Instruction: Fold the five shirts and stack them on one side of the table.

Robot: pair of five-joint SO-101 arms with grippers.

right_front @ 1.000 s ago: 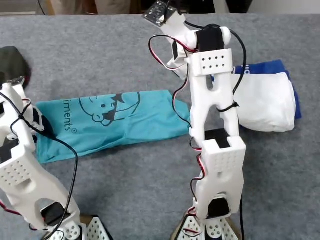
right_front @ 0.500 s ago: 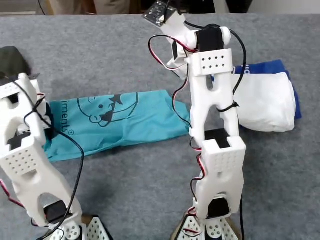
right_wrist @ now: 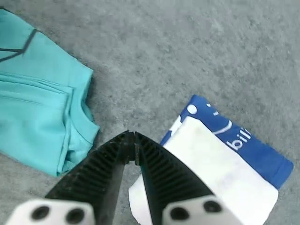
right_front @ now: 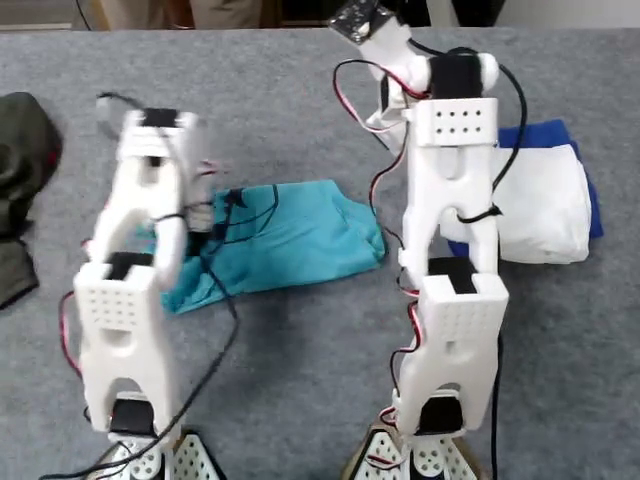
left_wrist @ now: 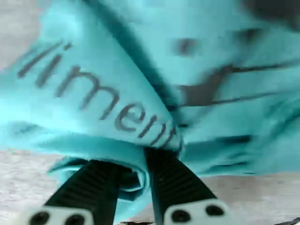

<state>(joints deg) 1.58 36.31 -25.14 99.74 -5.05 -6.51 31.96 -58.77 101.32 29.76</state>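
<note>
Left hand clamped on bunched edge of teal shirt, mid-counter. Right hand fingers together, empty, between teal shirt and folded white shirt. White shirt lies atop blue shirt near right edge.

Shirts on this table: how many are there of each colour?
Teal shirt: 1
White shirt: 1
Blue shirt: 1
Dark cloth heap, too bunched to tell apart: 1
Total: 4
</note>
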